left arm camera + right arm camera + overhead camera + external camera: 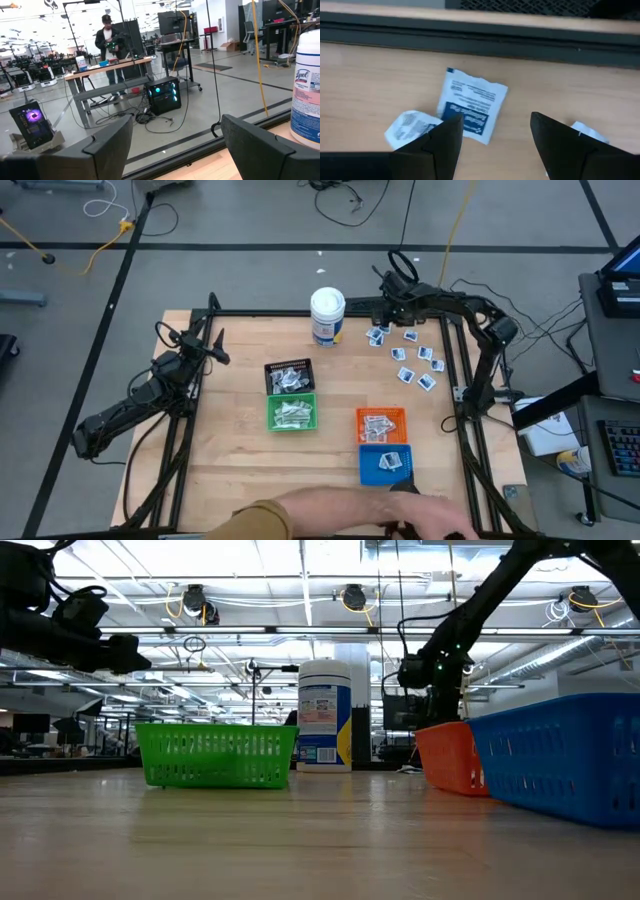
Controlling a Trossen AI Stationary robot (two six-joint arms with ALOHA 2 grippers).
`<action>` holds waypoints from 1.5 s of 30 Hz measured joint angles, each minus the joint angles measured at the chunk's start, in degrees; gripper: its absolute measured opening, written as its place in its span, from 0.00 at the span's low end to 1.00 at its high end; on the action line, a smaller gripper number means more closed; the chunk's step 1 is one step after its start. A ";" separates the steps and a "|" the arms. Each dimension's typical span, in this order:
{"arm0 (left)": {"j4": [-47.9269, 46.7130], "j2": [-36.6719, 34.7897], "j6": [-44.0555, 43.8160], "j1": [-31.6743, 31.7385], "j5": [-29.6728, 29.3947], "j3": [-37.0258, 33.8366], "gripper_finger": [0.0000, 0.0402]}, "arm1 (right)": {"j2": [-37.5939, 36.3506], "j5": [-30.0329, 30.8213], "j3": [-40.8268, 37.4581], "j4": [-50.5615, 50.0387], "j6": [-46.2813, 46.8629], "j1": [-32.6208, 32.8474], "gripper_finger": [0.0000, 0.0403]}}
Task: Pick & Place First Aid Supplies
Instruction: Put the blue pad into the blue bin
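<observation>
Near the far right corner of the tabletop my right gripper [492,137] hangs open and empty over the loose packets [405,352], one blue-printed packet [470,105] lying just ahead between its fingers, while my left gripper [175,145] waits open, well apart.

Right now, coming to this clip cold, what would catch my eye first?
Probably the four small baskets mid-table, black and green side by side, orange and blue nearer the right, each holding packets. Next, the loose white packets scattered at the far right, where the right gripper hovers open over them beside the white canister. A person's arm reaches in at the near edge.
</observation>
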 joint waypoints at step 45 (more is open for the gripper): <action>-0.01 0.01 0.00 0.01 -0.02 0.01 0.76 | -10.45 0.52 4.60 -17.92 -3.99 2.90 0.00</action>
